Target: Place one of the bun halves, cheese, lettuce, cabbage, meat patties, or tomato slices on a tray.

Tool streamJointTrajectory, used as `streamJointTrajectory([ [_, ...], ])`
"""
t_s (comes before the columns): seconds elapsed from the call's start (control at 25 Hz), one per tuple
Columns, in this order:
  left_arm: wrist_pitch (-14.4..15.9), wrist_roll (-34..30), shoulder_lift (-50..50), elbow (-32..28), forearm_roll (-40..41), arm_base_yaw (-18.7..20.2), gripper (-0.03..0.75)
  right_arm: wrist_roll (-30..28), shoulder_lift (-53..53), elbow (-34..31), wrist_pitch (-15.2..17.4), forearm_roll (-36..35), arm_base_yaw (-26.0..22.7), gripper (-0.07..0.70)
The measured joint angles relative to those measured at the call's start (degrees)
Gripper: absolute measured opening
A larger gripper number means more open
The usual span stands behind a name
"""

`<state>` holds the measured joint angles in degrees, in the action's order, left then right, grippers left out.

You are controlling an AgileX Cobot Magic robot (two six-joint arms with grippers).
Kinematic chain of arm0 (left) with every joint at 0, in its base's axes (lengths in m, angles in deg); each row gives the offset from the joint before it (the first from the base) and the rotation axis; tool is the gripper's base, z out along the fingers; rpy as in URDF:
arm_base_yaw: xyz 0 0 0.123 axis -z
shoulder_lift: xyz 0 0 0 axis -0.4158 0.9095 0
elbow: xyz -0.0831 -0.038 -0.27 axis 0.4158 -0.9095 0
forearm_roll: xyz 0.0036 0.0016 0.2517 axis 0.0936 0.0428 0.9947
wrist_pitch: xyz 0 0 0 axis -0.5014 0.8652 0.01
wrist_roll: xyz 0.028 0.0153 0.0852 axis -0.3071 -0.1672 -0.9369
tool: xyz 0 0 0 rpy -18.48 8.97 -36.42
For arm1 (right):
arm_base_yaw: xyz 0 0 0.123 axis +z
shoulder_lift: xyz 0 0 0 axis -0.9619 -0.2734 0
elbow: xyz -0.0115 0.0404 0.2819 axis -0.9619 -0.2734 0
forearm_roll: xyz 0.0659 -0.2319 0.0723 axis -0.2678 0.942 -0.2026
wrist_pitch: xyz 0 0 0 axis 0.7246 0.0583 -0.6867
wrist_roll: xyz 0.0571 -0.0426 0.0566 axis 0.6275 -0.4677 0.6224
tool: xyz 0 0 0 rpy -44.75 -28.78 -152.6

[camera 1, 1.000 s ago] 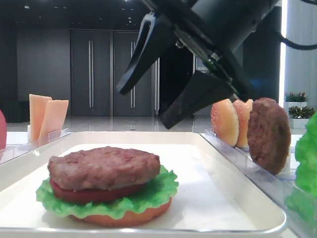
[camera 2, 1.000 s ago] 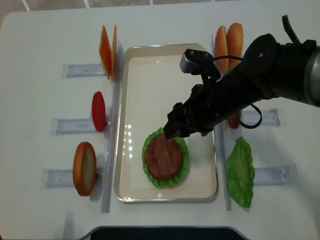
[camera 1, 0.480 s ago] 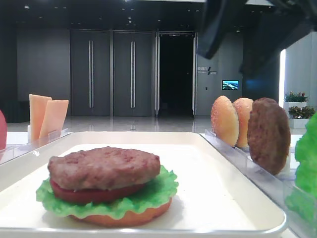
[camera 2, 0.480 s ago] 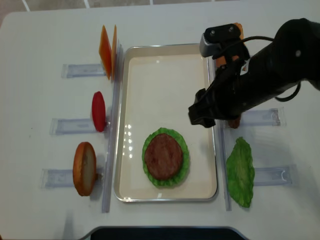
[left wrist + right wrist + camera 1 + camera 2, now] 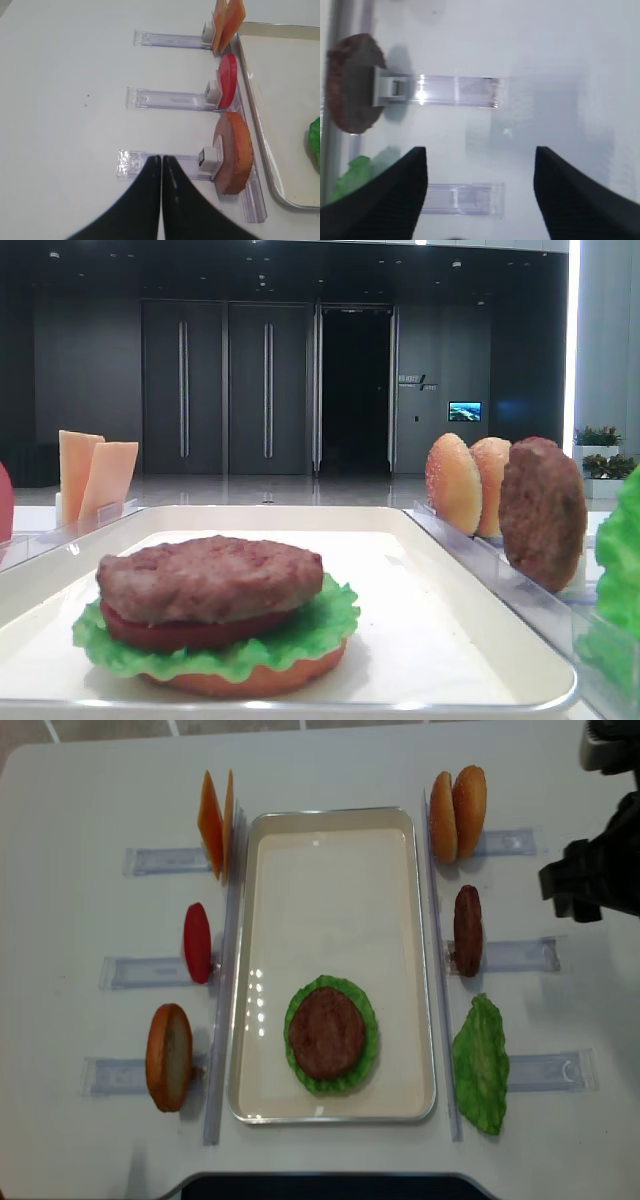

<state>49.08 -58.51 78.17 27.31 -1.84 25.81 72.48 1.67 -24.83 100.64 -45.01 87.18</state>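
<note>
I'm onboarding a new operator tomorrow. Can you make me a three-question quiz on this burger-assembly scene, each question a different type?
1. True or false: the meat patty on the tray lies directly on the lettuce.
2. Which is upright in a rack left of the tray? A) second patty B) tomato slice C) loose lettuce leaf
3. Fill in: the right gripper is ____ and holds nothing; the left gripper is shut.

Key: 1 false, a tomato slice lies between them. 2 B. 3 open.
</note>
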Motion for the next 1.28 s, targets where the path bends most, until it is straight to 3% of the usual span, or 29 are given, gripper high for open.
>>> streamJointTrajectory([
  [0.2, 0.0, 0.0, 0.0, 0.0, 0.0, 0.0, 0.0, 0.2, 2.4, 0.0, 4.9, 1.7, -12.1, 0.465],
  [0.36, 0.0, 0.0, 0.0, 0.0, 0.0, 0.0, 0.0, 0.2, 3.0, 0.0, 8.2, 4.7, -16.9, 0.465],
  [0.52, 0.0, 0.0, 0.0, 0.0, 0.0, 0.0, 0.0, 0.3, 3.4, -0.1, 10.4, 6.5, -18.0, 0.465],
  [0.72, 0.0, 0.0, 0.0, 0.0, 0.0, 0.0, 0.0, 0.8, 9.4, -4.5, 8.7, 6.7, -18.1, 0.465],
  [1.04, 0.0, 0.0, 0.0, 0.0, 0.0, 0.0, 0.0, 0.8, 30.4, -20.3, 6.6, 6.7, -18.1, 0.465],
  [1.28, 0.0, 0.0, 0.0, 0.0, 0.0, 0.0, 0.0, 0.8, 47.4, -26.0, 6.7, 4.7, -18.1, 0.465],
])
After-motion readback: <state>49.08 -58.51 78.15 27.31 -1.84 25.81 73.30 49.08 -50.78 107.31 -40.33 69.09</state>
